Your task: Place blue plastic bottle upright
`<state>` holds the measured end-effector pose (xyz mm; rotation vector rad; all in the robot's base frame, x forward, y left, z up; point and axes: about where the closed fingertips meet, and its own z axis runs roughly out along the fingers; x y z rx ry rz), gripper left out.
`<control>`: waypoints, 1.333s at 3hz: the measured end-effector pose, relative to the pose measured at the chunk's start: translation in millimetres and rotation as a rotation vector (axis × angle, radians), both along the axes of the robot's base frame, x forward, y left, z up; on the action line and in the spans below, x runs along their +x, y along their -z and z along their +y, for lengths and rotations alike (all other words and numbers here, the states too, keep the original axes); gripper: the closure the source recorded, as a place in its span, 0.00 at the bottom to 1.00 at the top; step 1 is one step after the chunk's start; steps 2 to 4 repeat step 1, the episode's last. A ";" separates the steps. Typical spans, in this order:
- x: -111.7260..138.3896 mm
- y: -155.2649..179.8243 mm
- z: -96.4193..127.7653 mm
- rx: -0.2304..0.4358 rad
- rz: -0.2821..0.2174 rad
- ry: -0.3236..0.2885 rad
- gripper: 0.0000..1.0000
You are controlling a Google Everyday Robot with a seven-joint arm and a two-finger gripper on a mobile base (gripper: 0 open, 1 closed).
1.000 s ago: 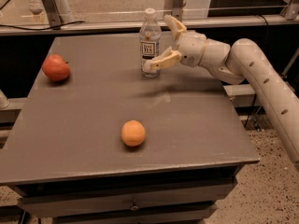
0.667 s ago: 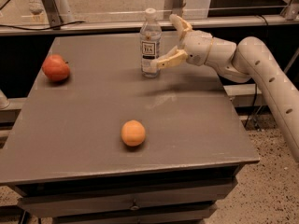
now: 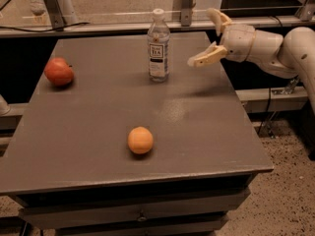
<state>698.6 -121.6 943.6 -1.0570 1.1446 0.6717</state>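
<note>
Camera view, blue plastic bottle (image 3: 158, 48) upright, hand (image 3: 200, 37) splayed beside it

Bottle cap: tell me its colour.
The cap is white, camera view; the blue plastic bottle stands upright, the open gripper beside it, apart.

- I see a dark grey bench (image 3: 206, 132) with a flat matte top and a drawer front under its near edge.
- The blue plastic bottle (image 3: 158, 48) stands upright on it, near the far edge, about mid-width.
- A red fruit (image 3: 59, 72) lies at the far left, well apart from the bottle.
- An orange fruit (image 3: 140, 140) lies nearer me, around the middle.
- The end effector (image 3: 201, 37) hovers over the bench's far right, beside the bottle and apart from it, fingers spread.
</note>
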 end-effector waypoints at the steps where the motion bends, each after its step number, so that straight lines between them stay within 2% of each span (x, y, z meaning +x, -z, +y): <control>1: 0.6 -1.5 -4.8 -0.005 -0.004 0.003 0.00; 4: 0.6 -1.5 -4.8 -0.005 -0.004 0.003 0.00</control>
